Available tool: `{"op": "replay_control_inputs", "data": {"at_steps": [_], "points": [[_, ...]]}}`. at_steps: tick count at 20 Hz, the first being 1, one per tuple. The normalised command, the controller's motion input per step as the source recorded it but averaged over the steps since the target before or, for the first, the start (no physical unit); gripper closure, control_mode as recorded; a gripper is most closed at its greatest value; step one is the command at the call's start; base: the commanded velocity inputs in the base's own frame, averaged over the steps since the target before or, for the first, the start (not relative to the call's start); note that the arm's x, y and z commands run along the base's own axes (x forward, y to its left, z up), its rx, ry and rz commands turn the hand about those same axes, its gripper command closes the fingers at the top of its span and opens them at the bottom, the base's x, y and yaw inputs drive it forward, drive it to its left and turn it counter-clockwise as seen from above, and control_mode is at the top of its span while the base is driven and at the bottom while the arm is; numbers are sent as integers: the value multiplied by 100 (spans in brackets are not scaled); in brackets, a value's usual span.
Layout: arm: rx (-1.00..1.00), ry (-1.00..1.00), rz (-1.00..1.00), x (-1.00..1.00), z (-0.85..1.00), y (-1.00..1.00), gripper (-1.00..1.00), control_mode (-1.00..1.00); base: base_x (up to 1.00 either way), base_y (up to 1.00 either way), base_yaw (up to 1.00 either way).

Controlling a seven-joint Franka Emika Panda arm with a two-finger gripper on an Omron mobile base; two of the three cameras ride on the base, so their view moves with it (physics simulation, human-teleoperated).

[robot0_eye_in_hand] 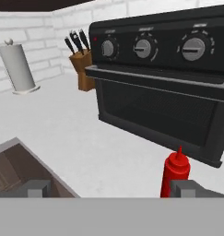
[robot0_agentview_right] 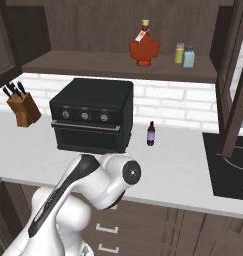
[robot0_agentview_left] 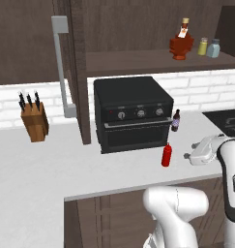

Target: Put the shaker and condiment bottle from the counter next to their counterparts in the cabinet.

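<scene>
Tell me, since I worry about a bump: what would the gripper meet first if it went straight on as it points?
Probably the toaster oven door, dead ahead. The open gripper has the red bottle just inside its right-hand fingertip, so that might get clipped first; depth is hard to judge.

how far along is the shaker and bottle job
Done: the blue-grey shaker stands on the cabinet shelf beside the yellow-green shaker. In hand: nothing; the open gripper is near the red squeeze bottle. Left: carry that bottle from the counter up beside the squat red-brown bottle.

Both base views flank the toaster oven [robot0_agentview_left: 133, 112]; hand view faces it low.
</scene>
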Motion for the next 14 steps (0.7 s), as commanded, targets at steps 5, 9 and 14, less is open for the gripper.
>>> {"op": "replay_control_inputs", "data": {"at_steps": [5, 9, 14], "points": [[0, 0, 1, 28, -30, 0, -100, -100, 0, 0, 0], [0, 0, 2, 16, -32, -1, -100, -100, 0, 0, 0], [1, 0, 1, 24, -27, -4, -100, -100, 0, 0, 0]]}}
